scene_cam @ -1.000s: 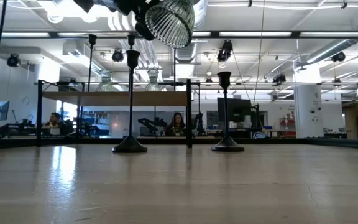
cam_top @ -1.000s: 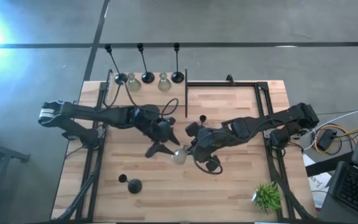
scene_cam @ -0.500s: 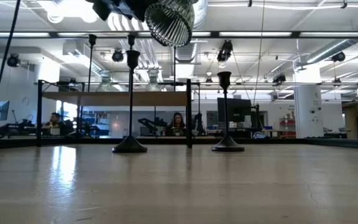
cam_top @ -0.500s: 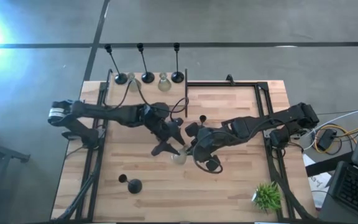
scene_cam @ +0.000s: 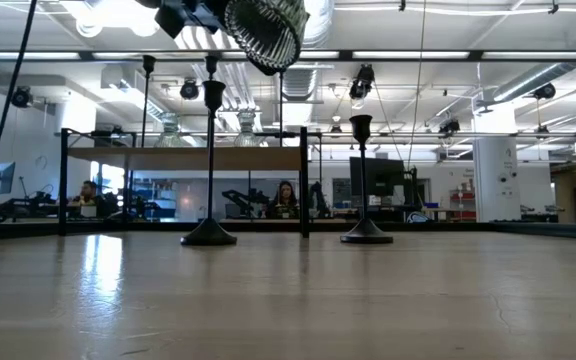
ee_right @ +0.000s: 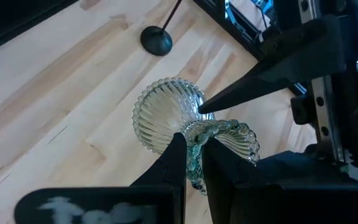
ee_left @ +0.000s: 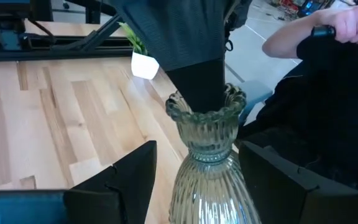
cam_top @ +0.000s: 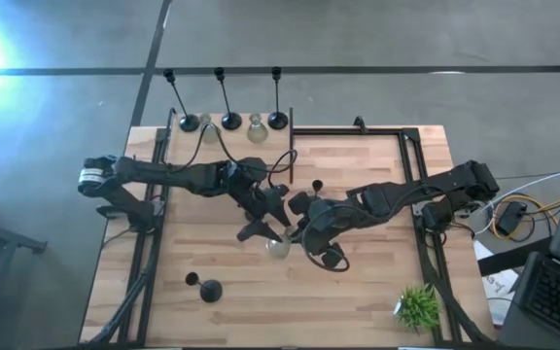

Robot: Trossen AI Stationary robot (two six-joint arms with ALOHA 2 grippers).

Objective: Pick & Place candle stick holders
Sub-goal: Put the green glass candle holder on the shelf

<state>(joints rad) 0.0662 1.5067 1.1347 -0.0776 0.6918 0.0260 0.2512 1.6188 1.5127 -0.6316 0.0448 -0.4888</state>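
A pale-green ribbed glass candle stick holder (cam_top: 278, 246) is lifted above the table's middle; it also shows at the top of the low view (scene_cam: 264, 30). My right gripper (ee_right: 194, 163) is shut on its beaded rim. My left gripper (ee_left: 197, 186) is open, its two fingers standing on either side of the holder's ribbed body (ee_left: 211, 180); I cannot tell whether they touch it. Two black holders stand on their round bases on the table, one near the middle (cam_top: 316, 185) and one at the near left (cam_top: 208, 290). My right gripper pinches the holder's beaded rim (ee_right: 209, 132) between its two fingers, one finger reaching into the mouth (ee_left: 199, 87) and one outside. The holder is lifted clear of the table and tilted, its ribbed foot (ee_right: 165, 112) pointing away from the fingers.
Three tall black holders (cam_top: 231, 121) and two glass ones (cam_top: 256, 128) stand along the far edge. A black frame rail (cam_top: 358, 130) borders the far right. A small green potted plant (cam_top: 416, 306) stands at the near right corner. A person's hand (ee_left: 347, 25) shows beyond the table.
My left gripper has moved toward the table's right, up to the glass holder, and now stands with its fingers around the holder's body. My right gripper has kept its hold; the holder has shifted only slightly.
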